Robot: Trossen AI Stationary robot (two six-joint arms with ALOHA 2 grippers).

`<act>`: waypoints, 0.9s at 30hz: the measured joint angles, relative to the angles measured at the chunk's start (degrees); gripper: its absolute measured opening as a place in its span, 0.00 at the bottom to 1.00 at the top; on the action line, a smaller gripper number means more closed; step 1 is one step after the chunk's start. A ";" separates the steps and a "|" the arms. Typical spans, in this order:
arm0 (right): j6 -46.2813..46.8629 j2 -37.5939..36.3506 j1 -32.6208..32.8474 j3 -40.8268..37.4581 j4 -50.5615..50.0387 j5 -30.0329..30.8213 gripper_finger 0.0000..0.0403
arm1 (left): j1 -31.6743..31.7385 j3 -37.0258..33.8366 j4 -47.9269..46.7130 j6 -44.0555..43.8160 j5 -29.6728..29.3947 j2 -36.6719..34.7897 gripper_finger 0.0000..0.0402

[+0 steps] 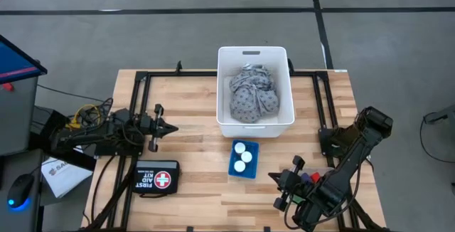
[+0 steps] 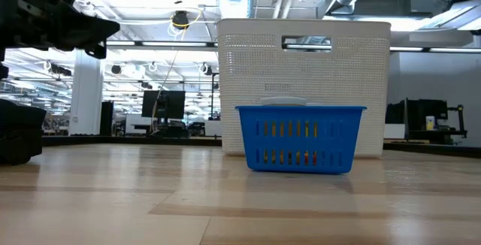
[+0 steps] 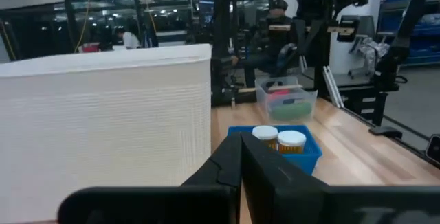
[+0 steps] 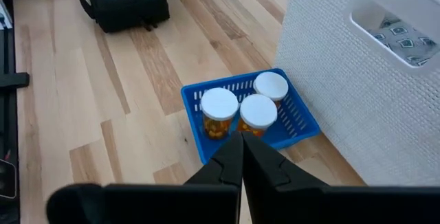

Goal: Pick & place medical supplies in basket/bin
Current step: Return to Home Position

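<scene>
Three orange pill bottles with white caps (image 4: pixel 238 108) stand upright in a small blue basket (image 1: pixel 232 166) at the table's middle; the basket also shows in the low view (image 2: pixel 301 140). A grey patterned cloth (image 1: pixel 252 93) lies bunched inside the white bin (image 1: pixel 222 82) just beyond the basket. My left gripper (image 1: pixel 173 127) is shut and empty, hovering left of the bin. My right gripper (image 1: pixel 273 178) is shut and empty, above the table to the right of the basket, tips toward it (image 4: pixel 240 147). Red and green pieces lie in a clear tub (image 3: pixel 285 102).
A black first aid kit (image 1: pixel 158 178) lies at the near left. The clear tub sits on the table's right side, by my right arm. Bare wood lies between the kit and the basket. People and equipment show in the room beyond.
</scene>
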 joint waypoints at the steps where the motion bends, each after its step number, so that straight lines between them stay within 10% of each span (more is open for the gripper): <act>1: 0.00 0.00 0.00 0.02 0.00 0.02 0.00 | 0.00 0.00 -0.02 0.03 -0.27 0.35 0.00; 18: -29.10 -1.55 -10.66 0.00 16.69 1.14 0.00 | 0.00 -0.13 2.74 -7.94 -5.05 9.66 0.00; 27: -60.38 -1.55 -16.85 0.00 46.48 -18.09 0.01 | 0.00 -0.13 3.08 -5.34 -5.76 9.77 0.00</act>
